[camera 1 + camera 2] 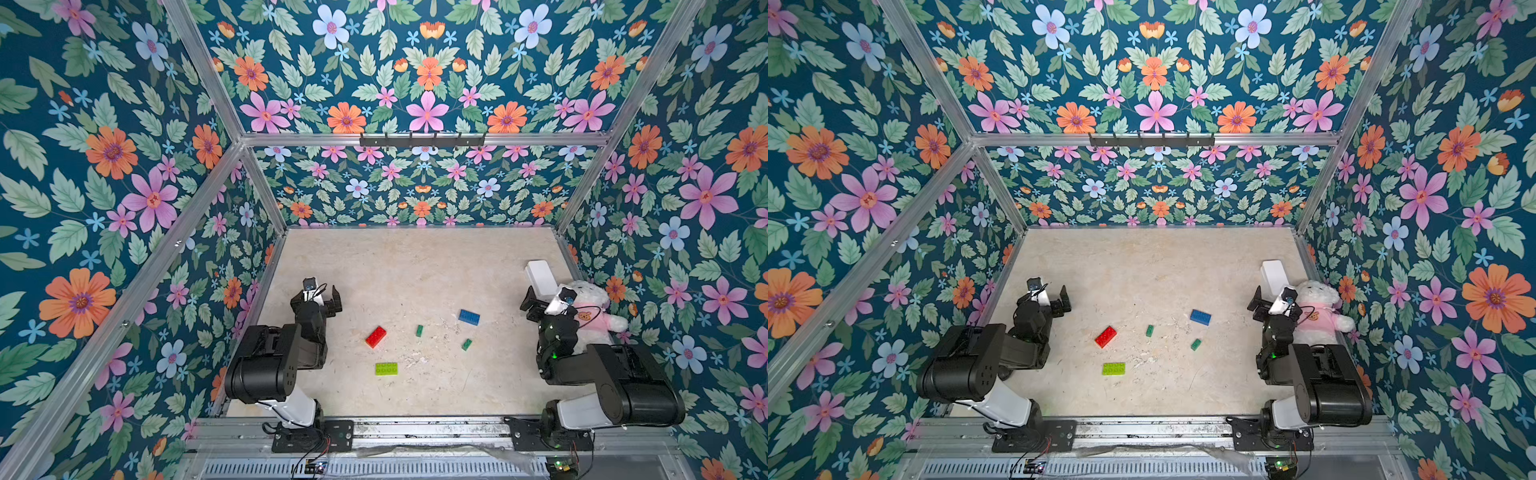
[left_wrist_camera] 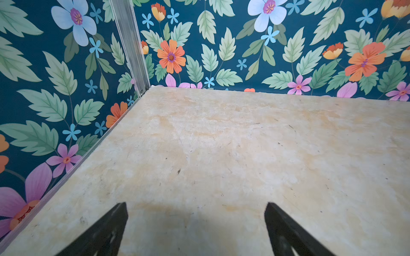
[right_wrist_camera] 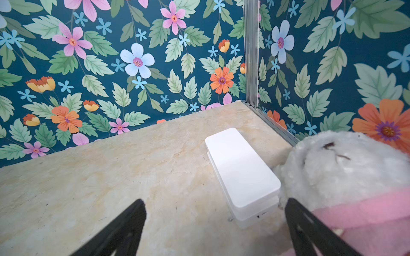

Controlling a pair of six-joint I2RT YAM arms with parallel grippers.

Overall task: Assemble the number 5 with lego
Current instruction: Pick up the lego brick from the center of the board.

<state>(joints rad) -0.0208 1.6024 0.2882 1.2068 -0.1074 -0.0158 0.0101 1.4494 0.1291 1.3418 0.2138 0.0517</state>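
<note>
Floral walls point(image 1: 104, 187) enclose the bench point(image 1: 415, 266); only the top views show lego point(image 1: 419, 331) mid-bench: red brick point(image 1: 376, 336) diagonal, lime brick point(image 1: 386, 368) parallel to the near edge. Wrist views show left gripper point(image 2: 196, 205) and right gripper point(image 3: 214, 200) gaping, empty.

Table point(image 1: 415, 266) far half open; small bricks point(image 1: 376, 336) dot centre. White box point(image 1: 540, 274), plush toy point(image 1: 590, 309) crowd right wall point(image 1: 665, 249), just beside right gripper point(image 3: 215, 201).

Glossy plastic lego point(image 1: 376, 336) on a matt, scuffed tabletop point(image 1: 415, 270); fluffy plush toy point(image 3: 343, 168), smooth white box point(image 3: 241, 172), brushed-metal frame point(image 2: 131, 44)
</note>
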